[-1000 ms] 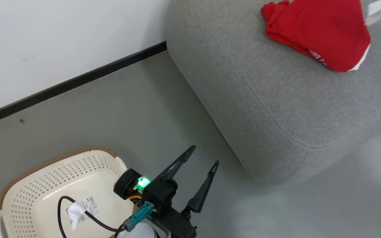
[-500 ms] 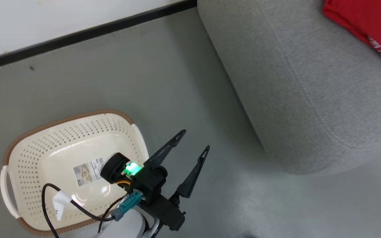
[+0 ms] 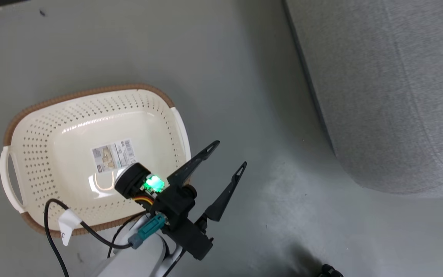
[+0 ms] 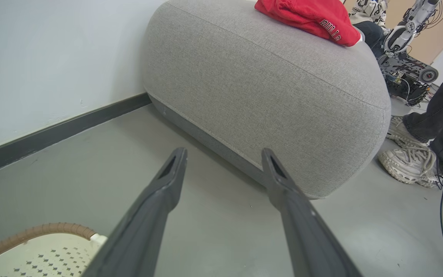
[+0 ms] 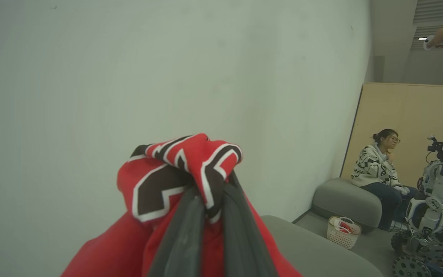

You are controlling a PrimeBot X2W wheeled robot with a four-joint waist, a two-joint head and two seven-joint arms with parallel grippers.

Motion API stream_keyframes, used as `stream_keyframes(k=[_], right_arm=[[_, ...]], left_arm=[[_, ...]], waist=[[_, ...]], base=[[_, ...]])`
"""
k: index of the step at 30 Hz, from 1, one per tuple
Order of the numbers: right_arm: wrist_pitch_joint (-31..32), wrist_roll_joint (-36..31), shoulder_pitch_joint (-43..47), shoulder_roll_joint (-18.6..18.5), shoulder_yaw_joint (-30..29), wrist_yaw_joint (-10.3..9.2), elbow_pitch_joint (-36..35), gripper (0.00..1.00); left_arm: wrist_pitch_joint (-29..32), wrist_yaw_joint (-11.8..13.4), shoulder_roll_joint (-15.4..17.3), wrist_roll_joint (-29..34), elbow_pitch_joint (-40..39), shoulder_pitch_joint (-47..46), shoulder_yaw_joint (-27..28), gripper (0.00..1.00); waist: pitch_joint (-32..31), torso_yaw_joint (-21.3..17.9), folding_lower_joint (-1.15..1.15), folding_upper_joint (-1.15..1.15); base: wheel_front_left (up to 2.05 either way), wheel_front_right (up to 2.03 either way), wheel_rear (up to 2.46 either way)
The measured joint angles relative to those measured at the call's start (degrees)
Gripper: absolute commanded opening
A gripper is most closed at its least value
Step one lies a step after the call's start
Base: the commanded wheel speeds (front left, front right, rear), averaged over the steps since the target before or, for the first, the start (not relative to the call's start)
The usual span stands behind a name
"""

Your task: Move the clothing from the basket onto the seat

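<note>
Below, basket (image 3: pixel 33 161) and seat (image 3: pixel 390 96) stand on seemingly smooth floor (image 3: pixel 225 69).

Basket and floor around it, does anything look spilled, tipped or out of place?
Nothing stands out. The basket sits upright on the floor, label sticker showing. One red garment lies bunched on the sofa; a second garment is pinched in the shut right gripper.
</note>
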Motion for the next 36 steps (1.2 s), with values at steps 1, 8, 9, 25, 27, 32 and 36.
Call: stream_keyframes(k=[1, 8, 9, 25, 27, 32, 36], right_arm=[[0.3, 0.0, -1.1, -0.3, -0.2, -0.01, 0.2, 0.0], [1.0, -1.8, -3.1, -0.5, -1.2, -0.18, 1.4, 0.0], [1.5, -2.3, -3.1, -0.2, -1.6, -0.18, 2.2, 0.0], [2.1, -5.1, 3.5, 10.0, -5.4, -0.23, 17.4, 0.13], [1.1, -5.1, 3.5, 10.0, -4.8, -0.23, 17.8, 0.97], [-1.5, -5.1, 3.1, 9.0, -3.4, 1.87, 19.5, 1.0], [-3.2, -6.2, 2.1, 7.6, -1.7, 4.63, 20.6, 1.0]], left_arm=[[0.0, 0.0, 0.3, -0.1, 0.0, -0.4, 0.0, 1.0], [0.0, 0.0, 0.4, -1.0, -0.2, -2.1, 0.8, 1.0], [0.0, 0.0, 0.4, -1.1, -0.2, -2.2, 0.9, 1.0], [0.0, 0.0, -0.1, -2.1, 1.8, -4.2, 1.5, 1.0], [0.0, 0.0, -0.3, -2.5, 2.1, -4.2, 1.4, 1.0], [0.0, 0.0, -1.4, -3.6, 3.0, -4.2, 0.9, 1.0], [0.0, 0.0, -2.1, -4.0, 3.9, -4.4, 0.9, 1.0]], waist=[[0.7, 0.3, 0.0, 0.0], [4.9, 2.4, 0.0, 0.0], [5.4, 2.6, 0.0, 0.0], [6.7, 5.1, -0.02, 0.0], [6.2, 5.4, -0.02, 0.0], [4.6, 6.1, -0.02, 0.0], [3.0, 6.8, -0.02, 0.0]], base=[[0.0, 0.0, 0.0], [0.0, 0.0, 0.0], [0.0, 0.0, 0.0], [0.0, 0.0, 0.0], [0.0, 0.0, 0.0], [0.0, 0.0, 0.0], [0.0, 0.0, 0.0]])
